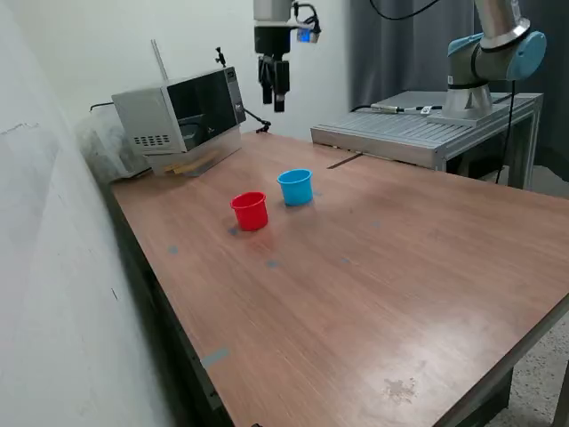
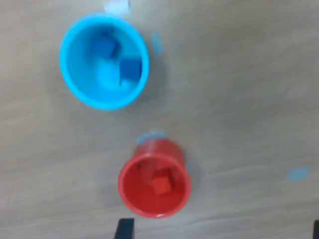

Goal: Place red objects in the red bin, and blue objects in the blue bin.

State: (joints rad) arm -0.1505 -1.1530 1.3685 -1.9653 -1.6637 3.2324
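Two dark-blue cubes sit in the light-blue cup; I see one red cube in the red cup; jaws are fully open, high above the tabletop; descending could topple a cup.

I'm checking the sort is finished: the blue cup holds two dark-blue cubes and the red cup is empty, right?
Not quite. The wrist view shows the red cup holding at least one red cube. The blue cup does hold two dark-blue cubes.
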